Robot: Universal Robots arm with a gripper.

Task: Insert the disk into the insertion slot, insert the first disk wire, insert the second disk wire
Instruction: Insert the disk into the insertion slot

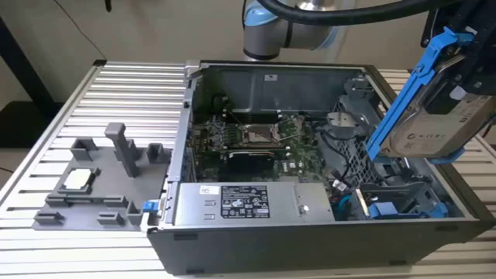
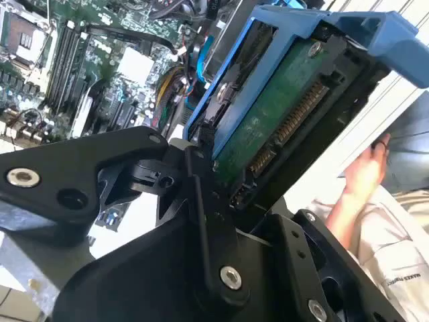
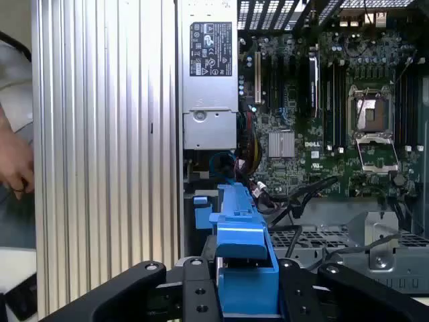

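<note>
The disk [image 1: 438,131], a silver-beige drive in a bright blue carrier, hangs tilted above the open computer case at the exterior view's right. My gripper [image 1: 468,70] is shut on its upper end. In the second wrist view the black fingers [image 2: 201,194] clamp the disk [image 2: 281,114], whose green circuit-board side and connector row face the camera. In the first wrist view the carrier's blue edge [image 3: 238,228] sticks out from between the fingers of the gripper [image 3: 244,282]. The insertion slot [image 1: 360,157], a perforated grey metal bay, lies below the disk inside the case.
The silver power-supply box [image 1: 236,203] sits along the case's front wall [image 1: 310,247], with the motherboard [image 1: 256,139] behind it. Loose black cables [image 3: 301,194] run beside the bay. A grey fixture [image 1: 101,180] stands on the ribbed table. A person's hand [image 2: 365,171] is close by.
</note>
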